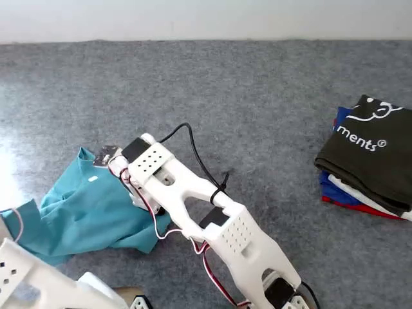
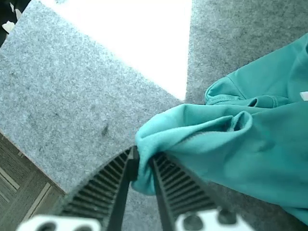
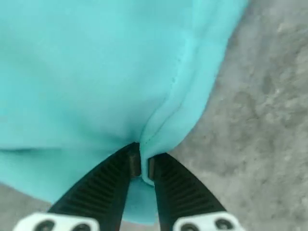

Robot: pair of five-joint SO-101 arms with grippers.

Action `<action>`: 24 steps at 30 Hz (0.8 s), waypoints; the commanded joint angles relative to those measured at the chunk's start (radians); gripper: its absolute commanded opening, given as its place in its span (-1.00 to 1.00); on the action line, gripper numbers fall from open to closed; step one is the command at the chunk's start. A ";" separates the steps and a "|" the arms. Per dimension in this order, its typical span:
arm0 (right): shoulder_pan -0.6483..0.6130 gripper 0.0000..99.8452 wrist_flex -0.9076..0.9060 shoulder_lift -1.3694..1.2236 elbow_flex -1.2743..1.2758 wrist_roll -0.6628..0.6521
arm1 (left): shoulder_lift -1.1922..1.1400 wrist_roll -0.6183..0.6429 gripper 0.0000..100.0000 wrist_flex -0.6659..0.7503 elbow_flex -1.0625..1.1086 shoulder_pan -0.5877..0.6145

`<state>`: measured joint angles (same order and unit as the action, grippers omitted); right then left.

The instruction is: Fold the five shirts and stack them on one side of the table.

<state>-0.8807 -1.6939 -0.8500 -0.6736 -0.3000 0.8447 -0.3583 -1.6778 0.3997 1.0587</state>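
Grey felt carries a crumpled teal shirt, pinched by left claw and right claw.

teal shirt: soft matt cloth | table cover: rough grey felt | arm shell: smooth white plastic

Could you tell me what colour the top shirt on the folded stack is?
The top folded shirt is blackish with white print, best in the high view.

Grey felt tabletop meets a white wall; wood-plank floor lies below its edge.
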 commanded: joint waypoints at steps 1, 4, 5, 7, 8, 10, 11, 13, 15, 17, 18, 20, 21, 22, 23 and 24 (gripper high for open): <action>0.045 -0.98 -0.105 0.015 -0.061 0.003 | 0.003 -0.008 -0.95 0.018 0.002 -0.081; 0.097 -0.98 -0.104 0.056 -0.031 -0.017 | 0.002 -0.009 -0.95 0.031 0.031 -0.210; 0.114 -0.98 -0.104 0.073 -0.014 -0.037 | 0.002 -0.009 -0.95 0.035 0.047 -0.259; 0.147 -0.98 -0.104 0.111 0.038 -0.057 | 0.002 -0.009 -0.95 0.048 0.081 -0.354; 0.163 -0.98 -0.104 0.133 0.071 -0.058 | 0.002 -0.008 -0.95 0.048 0.091 -0.399; 0.203 -0.98 -0.104 0.189 0.158 -0.063 | 0.000 -0.005 -0.95 0.048 0.111 -0.485; 0.225 -0.98 -0.104 0.220 0.204 -0.068 | 0.000 -0.005 -0.95 0.048 0.119 -0.522; 0.265 -0.98 -0.104 0.283 0.305 -0.097 | 0.000 -0.005 -0.95 0.048 0.136 -0.586; 0.309 -0.98 -0.102 0.346 0.393 -0.110 | 0.000 -0.006 -0.95 0.052 0.157 -0.637; 0.355 -0.98 -0.101 0.406 0.465 -0.110 | 0.000 -0.006 -0.95 0.078 0.193 -0.674; 0.380 -0.98 -0.101 0.433 0.493 -0.110 | 0.000 -0.006 -0.95 0.095 0.213 -0.686; 0.430 -0.98 -0.099 0.484 0.539 -0.110 | 0.000 -0.008 -0.95 0.126 0.249 -0.703; 0.455 -0.98 -0.097 0.507 0.559 -0.110 | 0.000 -0.008 -0.95 0.137 0.266 -0.709; 0.475 -0.98 -0.097 0.526 0.575 -0.110 | 0.000 -0.008 -0.95 0.146 0.280 -0.712; 0.489 -0.98 -0.097 0.539 0.586 -0.110 | 0.000 -0.008 -0.95 0.153 0.292 -0.715; 0.499 -0.98 -0.096 0.555 0.589 -0.110 | 0.000 -0.008 -0.95 0.160 0.303 -0.720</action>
<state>-0.4266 -1.7522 -0.3882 -0.0982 -0.4012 0.8431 -0.3583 -1.5443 0.6958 0.3560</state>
